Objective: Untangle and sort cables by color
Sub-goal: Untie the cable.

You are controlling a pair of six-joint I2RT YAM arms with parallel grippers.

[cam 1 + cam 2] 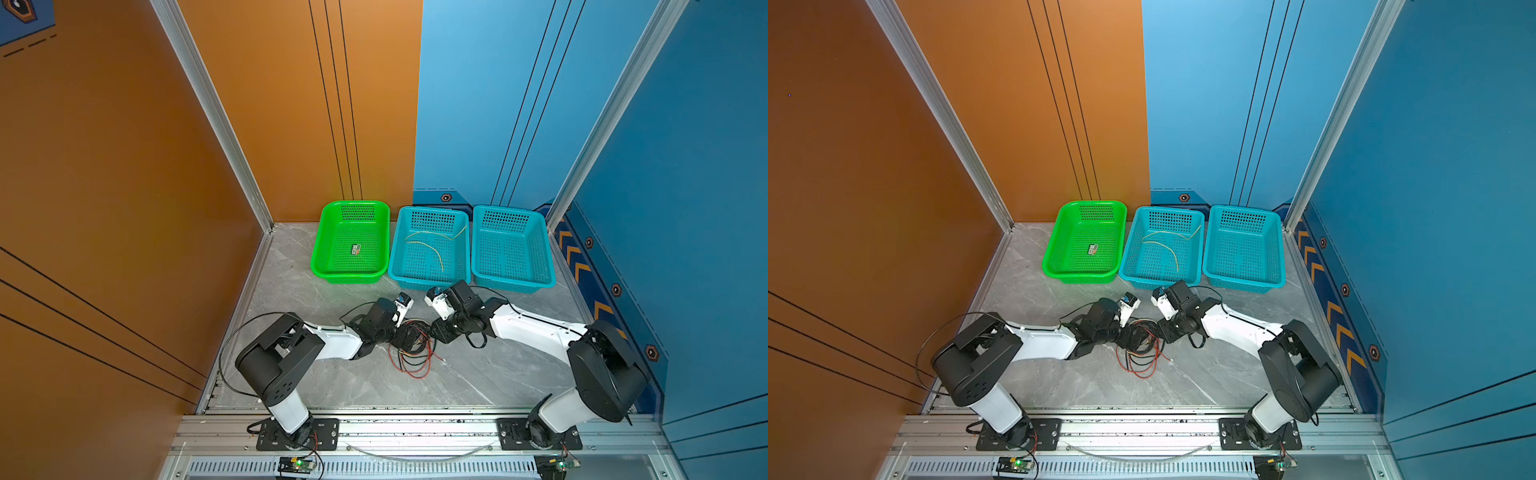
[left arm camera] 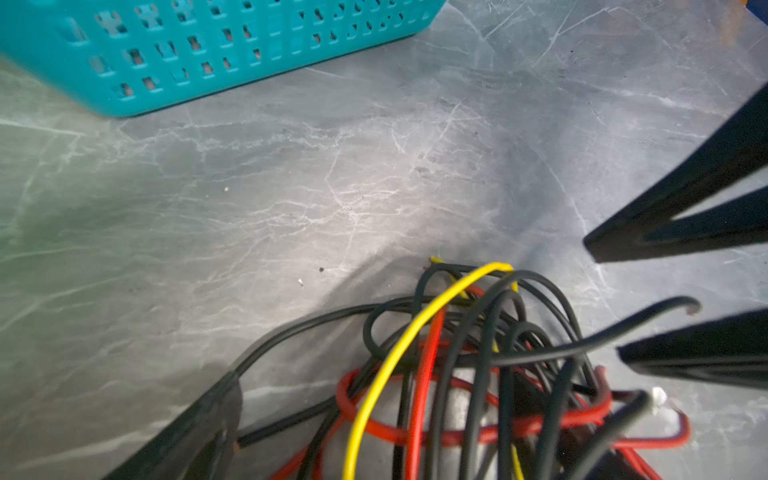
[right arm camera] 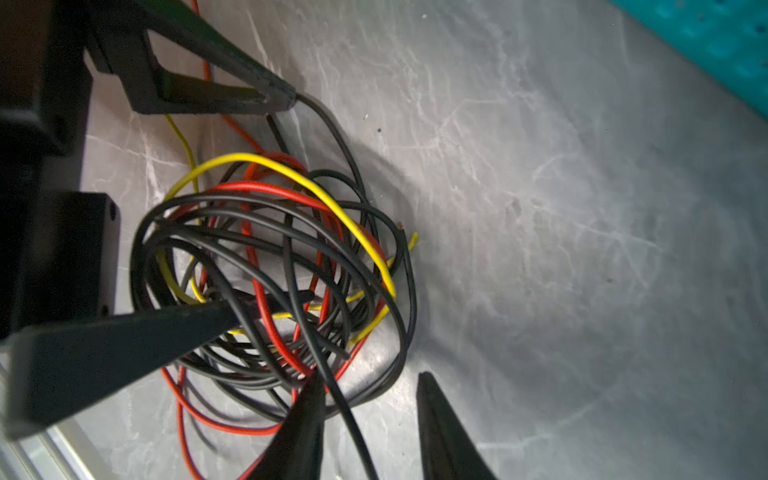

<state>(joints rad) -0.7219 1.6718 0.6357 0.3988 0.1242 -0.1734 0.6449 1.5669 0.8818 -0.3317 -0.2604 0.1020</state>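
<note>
Red, yellow and black cables (image 1: pixel 411 353) lie knotted on the table (image 1: pixel 332 386), centre-near, between both hands; left hand (image 3: pixel 274 203) spread wide; right hand (image 3: pixel 370 376) with its fingers apart, straddling one black strand (image 3: pixel 354 432); we'd pinch that strand alone, lift slowly, and let the left pin the heap.
</note>
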